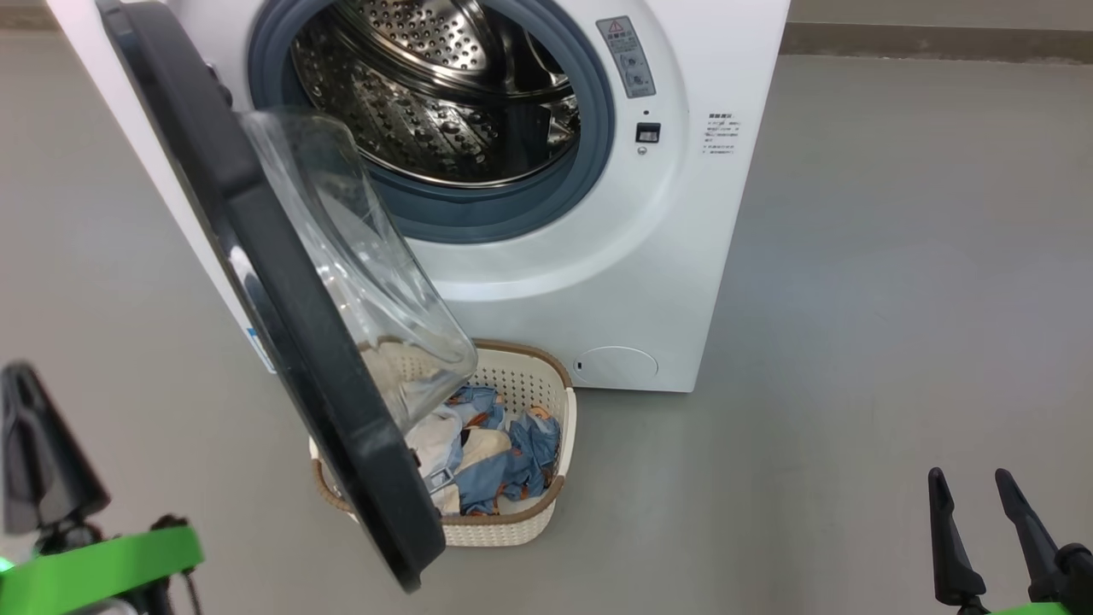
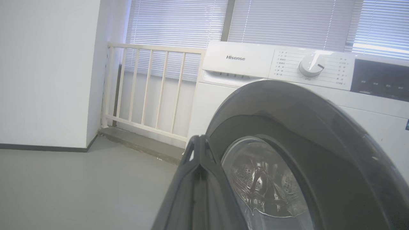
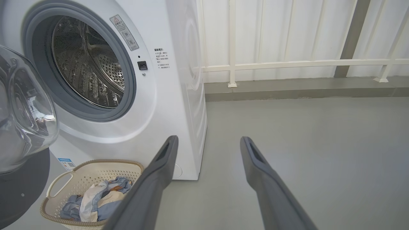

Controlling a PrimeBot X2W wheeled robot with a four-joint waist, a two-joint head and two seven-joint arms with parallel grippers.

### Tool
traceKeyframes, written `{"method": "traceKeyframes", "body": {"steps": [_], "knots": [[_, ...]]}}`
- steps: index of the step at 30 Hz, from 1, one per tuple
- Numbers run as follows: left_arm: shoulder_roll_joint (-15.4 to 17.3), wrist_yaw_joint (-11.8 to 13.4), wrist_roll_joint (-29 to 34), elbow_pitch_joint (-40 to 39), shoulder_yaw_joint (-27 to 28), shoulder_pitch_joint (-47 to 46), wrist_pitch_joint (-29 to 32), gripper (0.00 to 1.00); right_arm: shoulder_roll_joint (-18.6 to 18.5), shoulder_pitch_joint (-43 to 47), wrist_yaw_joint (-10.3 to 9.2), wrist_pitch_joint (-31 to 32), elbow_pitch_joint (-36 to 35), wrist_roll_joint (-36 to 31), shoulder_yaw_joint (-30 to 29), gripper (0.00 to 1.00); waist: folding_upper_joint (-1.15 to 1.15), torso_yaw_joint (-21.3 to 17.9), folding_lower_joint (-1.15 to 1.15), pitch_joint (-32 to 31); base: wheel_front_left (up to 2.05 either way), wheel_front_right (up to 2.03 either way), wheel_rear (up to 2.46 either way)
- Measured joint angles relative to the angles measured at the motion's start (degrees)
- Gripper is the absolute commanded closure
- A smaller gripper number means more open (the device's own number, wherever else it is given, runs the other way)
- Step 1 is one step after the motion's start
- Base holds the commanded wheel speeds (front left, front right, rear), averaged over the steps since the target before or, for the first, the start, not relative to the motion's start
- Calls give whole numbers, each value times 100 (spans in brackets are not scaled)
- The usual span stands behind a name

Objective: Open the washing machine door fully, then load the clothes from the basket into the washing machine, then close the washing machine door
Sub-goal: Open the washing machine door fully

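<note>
Grey floor (image 1: 897, 299) — washing machine (image 1: 666, 256) on it w/ basket (image 1: 529, 384) just in front.

Soft, even daylight, brightest through far blinds (image 2: 179, 28) behind washing machine (image 2: 243, 60). Glare streaks on washing machine door (image 1: 359, 256) glass. Left gripper (image 2: 198, 143) blurred near lens. Wrist views bow at edges.

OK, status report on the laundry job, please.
Left hand shut, beside the washing machine door. Right hand open, empty. Door swung out, overhanging basket; clothes inside it.

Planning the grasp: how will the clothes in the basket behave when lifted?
Probably floppy: the clothes lie crumpled in folds. Pieces overlap, so one pinch may drag several. Likely light: thin fabric, heaped loosely in the basket.
</note>
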Motion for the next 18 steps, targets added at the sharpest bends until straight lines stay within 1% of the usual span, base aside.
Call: {"method": "traceKeyframes", "body": {"steps": [3, 6, 8, 12, 15, 16, 18], "knots": [[-4, 8, 96, -550, -319, -123, -1, 100, 13, 2, 0, 0, -1, 0, -2, 0, 0, 35, 0, -18, 0, 0, 0], [-3, 20, 328, -1085, -708, -260, 15, 100, 29, 5, 0, 0, -2, -1, -3, 0, 0, 71, 0, -41, 0, 0, 0], [-1, 2, 399, -1483, -945, -375, 214, 100, 35, 23, 0, 0, -4, -2, -3, 0, 0, 96, 0, -53, 0, 0, 0], [14, -146, 397, -2142, -1581, -625, 810, 100, 76, 73, 0, 0, -3, -2, -7, 0, 0, 142, 0, -62, 0, 0, 0], [21, -204, 169, -2298, -2301, -696, 1221, 100, 92, 71, 0, 0, -4, -2, -14, 0, 0, 181, 0, -51, 0, 0, 0], [21, -174, 91, -2297, -2569, -695, 1306, 100, 93, 71, 0, 0, -3, 1, -7, 0, 0, 195, 0, -46, 0, 0, 0], [26, -9, -247, -2242, -3072, -694, 1460, 100, 102, 70, 0, 0, -4, 1, 0, 0, 0, 223, 0, -37, 0, 0, 0]]}}
